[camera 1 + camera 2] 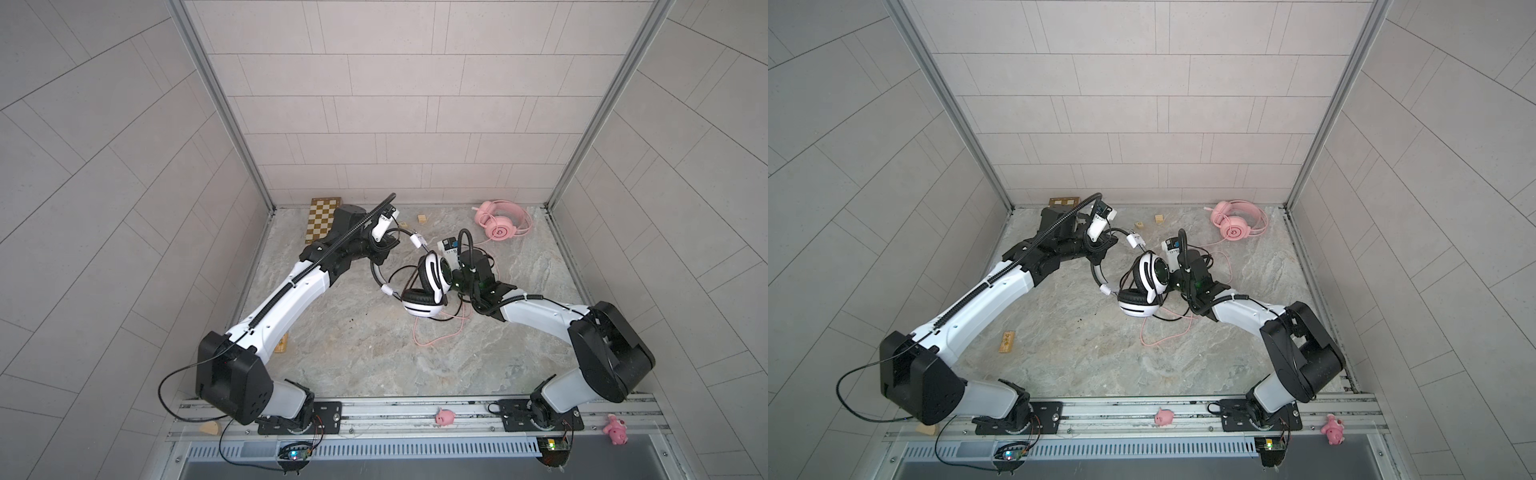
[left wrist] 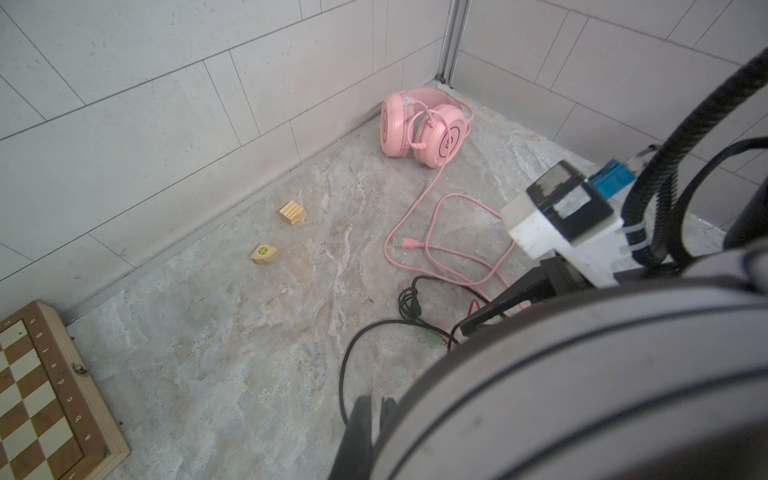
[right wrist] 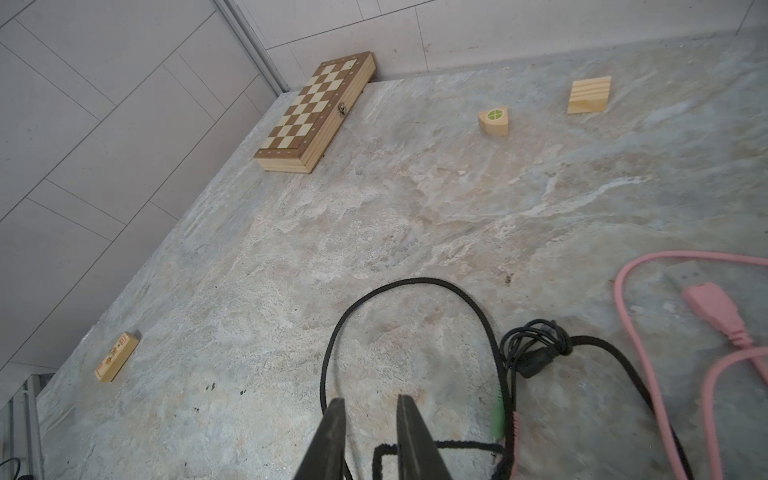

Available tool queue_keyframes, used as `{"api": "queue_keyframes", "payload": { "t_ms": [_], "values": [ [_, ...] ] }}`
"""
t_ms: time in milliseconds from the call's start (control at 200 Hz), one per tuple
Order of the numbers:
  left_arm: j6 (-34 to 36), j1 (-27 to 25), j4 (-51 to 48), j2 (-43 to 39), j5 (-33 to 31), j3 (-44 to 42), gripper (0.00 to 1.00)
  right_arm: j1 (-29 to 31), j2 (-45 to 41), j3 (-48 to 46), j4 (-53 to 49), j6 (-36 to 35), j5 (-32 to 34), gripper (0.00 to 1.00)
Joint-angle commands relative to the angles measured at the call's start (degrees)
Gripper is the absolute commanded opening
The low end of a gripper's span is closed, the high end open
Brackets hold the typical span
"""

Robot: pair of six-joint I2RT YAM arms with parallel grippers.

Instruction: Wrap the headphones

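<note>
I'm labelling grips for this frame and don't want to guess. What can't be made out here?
- Left gripper contact on the white headphones: in the left wrist view the blurred headband fills much of the frame, and in both top views the spot is too small and dark.
- Black cord past the right gripper: cut off by the right wrist view's edge.
- Print on the small wooden block: too small.

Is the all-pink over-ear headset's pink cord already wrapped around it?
No, the pink over-ear headset sits by the far corner while its pink cord trails loose across the marbled tabletop, USB plug lying free.
</note>
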Motion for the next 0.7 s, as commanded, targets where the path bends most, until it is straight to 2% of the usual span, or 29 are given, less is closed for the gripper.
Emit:
{"api": "queue_keyframes", "payload": {
  "t_ms": [0, 155, 290, 435, 696],
  "values": [
    [-6.6, 0.6, 8.8, -3.1, 5.2, -0.4, 0.0, -0.2, 1.7, -1.0, 7.1, 2.6, 0.3, 0.23],
    [-13.2, 1.6, 14.9, -3.7, 5.2, -2.7, 0.0, -0.2, 6.8, -0.3, 11.0, 4.9, -3.0, 0.23],
    [-21.6, 4.4, 23.8, -2.6, 10.2, -5.1, 0.0, -0.1, 9.6, 1.1, 12.0, 6.1, -5.6, 0.23],
    [-28.9, 7.0, 31.6, -1.6, 12.2, -7.0, 0.0, -0.1, 12.0, 2.9, 10.6, 6.8, -7.1, 0.22],
    [-37.3, 11.6, 37.7, -2.8, 5.8, -9.7, 0.0, 0.6, 19.0, 8.4, 8.9, 9.6, -13.8, 0.2]
  ]
}}
